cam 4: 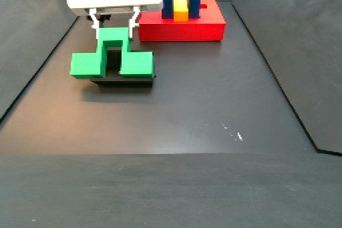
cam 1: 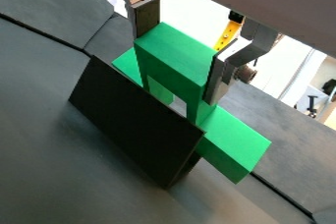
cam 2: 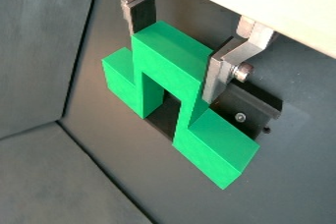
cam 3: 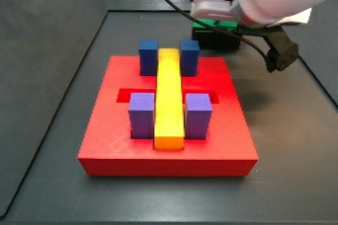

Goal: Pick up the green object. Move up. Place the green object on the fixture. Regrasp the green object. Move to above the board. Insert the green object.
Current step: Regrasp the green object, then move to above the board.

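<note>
Both wrist views put us right over the action: the green object (cam 1: pixel 178 81) sits lengthwise in the fixture (cam 1: pixel 132 130), its broad face along the dark bracket's plate, one stepped foot at each end. That perch looks deliberate, since the bracket props the piece up off the floor so it can be taken again from a better angle. And here's the gripper (cam 2: pixel 184 46), down on the raised middle of the block, silver fingers (cam 2: pixel 137 14) flanking its two flat faces. The plates sit tight against the green with no gap showing, so I'd call it closed on the piece, spread only as wide as that middle section, though whether it's squeezing hard or just touching I can't tell. In a side view the block (cam 4: pixel 112 60) rests on the bracket (cam 4: pixel 124 79) well apart from the board (cam 4: pixel 181 22), which lies further back with its yellow bar (cam 3: pixel 168 99) and blue and purple blocks. Regrasp stage, by my reading; the trip to the board is not yet begun.
</note>
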Tool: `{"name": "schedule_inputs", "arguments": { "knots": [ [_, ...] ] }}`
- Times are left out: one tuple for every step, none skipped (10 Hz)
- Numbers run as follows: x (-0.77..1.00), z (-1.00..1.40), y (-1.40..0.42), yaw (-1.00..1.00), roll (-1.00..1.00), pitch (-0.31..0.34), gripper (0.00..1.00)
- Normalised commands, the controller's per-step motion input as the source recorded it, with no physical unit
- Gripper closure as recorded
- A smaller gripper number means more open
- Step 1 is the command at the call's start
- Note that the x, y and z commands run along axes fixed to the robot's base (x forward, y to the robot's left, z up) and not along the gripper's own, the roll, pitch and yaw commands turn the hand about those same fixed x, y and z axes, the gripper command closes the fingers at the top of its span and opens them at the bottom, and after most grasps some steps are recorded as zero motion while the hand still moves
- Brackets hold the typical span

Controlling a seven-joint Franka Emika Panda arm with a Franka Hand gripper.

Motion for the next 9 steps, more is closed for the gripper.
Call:
{"name": "schedule_inputs", "arguments": {
  "knots": [
    [0.0,0.0,0.0,0.0,0.0,0.0,1.0],
    [0.0,1.4,0.0,0.0,0.0,0.0,1.0],
    [-0.02,1.4,-0.04,0.02,-0.1,0.07,1.0],
    [-0.04,1.4,-0.03,0.01,-0.16,0.058,1.0],
    [-0.05,1.4,-0.02,0.03,-0.11,0.027,1.0],
    [-0.04,1.4,-0.03,0.03,-0.05,0.039,1.0],
    [-0.04,1.4,-0.04,0.03,-0.02,0.034,1.0],
    [-0.03,1.4,-0.04,0.03,-0.01,0.029,1.0],
    [0.0,0.68,-0.03,0.03,-0.02,0.039,1.0]
  ]
}}
